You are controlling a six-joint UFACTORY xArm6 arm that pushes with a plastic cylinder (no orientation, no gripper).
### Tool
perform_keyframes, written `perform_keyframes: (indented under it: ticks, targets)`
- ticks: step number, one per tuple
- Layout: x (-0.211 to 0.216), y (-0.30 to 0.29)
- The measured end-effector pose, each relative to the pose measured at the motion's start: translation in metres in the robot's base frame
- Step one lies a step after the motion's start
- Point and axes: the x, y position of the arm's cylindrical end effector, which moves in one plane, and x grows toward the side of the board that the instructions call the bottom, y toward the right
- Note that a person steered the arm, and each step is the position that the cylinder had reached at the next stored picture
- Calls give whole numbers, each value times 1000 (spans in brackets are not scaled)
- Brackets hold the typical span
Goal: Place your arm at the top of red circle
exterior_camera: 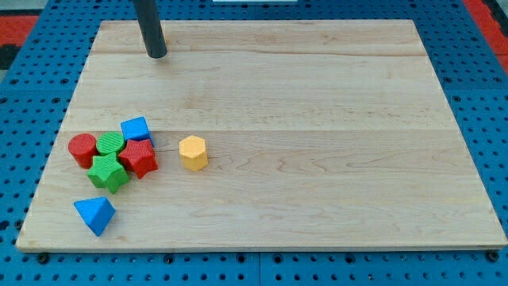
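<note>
Entered from the view's left to its right, on a pale wooden table (pixel 317 119) set over a blue perforated base (pixel 24 95): a red circle (pixel 82 149), a short cylinder, is found at the far left of a tight cluster in the table's lower-left part. A blue triangular block (pixel 95 214) is placed apart from the cluster, below it and near the view's bottom edge of the table. A green round block (pixel 110 144) is seen touching the red circle on its right side. A green star-shaped block (pixel 108 172) is lodged just below that, against the cluster's lower side. A blue cube-like block (pixel 136 128) is set at the cluster's top right. A red star-shaped block (pixel 140 157) is pressed in below it, beside both green pieces. The dark rod is recorded near the view's top, my tip (pixel 156 56) resting on the table well above the cluster and somewhat right of the red circle, touching no block. A yellow hexagonal block (pixel 193 152) stands alone just right of the cluster. No jaws are carried by this arm, so their state cannot be told.
</note>
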Motion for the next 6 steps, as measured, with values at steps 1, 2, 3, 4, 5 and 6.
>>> perform_keyframes:
  ticks: [1, 2, 3, 4, 5, 6]
  targets:
    - [1, -21]
    - [10, -34]
    - [35, -38]
    - [82, -44]
    - [137, -65]
    - [161, -41]
